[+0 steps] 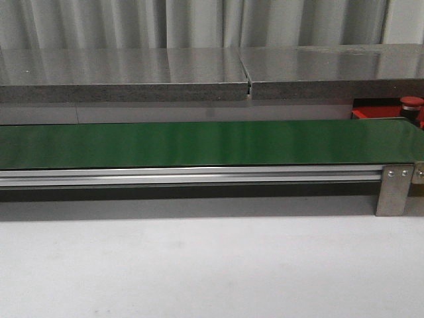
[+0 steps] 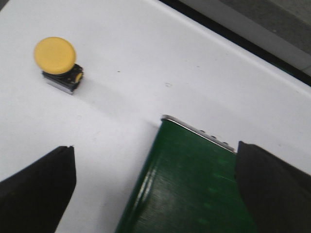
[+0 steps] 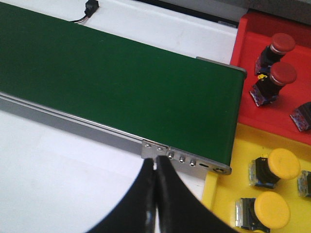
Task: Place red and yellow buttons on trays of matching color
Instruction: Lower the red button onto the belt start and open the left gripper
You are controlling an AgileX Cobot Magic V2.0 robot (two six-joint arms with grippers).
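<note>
In the left wrist view a yellow button [image 2: 56,58] stands alone on the white table, beyond the belt's end. My left gripper [image 2: 155,189] is open and empty over that end, well short of the button. In the right wrist view the red tray [image 3: 248,29] holds two red buttons [image 3: 283,74], and the yellow tray [image 3: 252,138] beside it holds two yellow buttons [image 3: 283,164]. My right gripper [image 3: 155,162] is shut on nothing, near the belt's metal end bracket. The front view shows only a corner of the red tray [image 1: 371,111] and one red button [image 1: 411,101].
The long green belt [image 1: 199,142] runs across the table on an aluminium rail with a bracket [image 1: 395,189] at the right. A grey shelf [image 1: 199,73] lies behind it. White table [image 1: 199,265] spreads in front. More button bodies are cut off at the trays' edge [image 3: 303,116].
</note>
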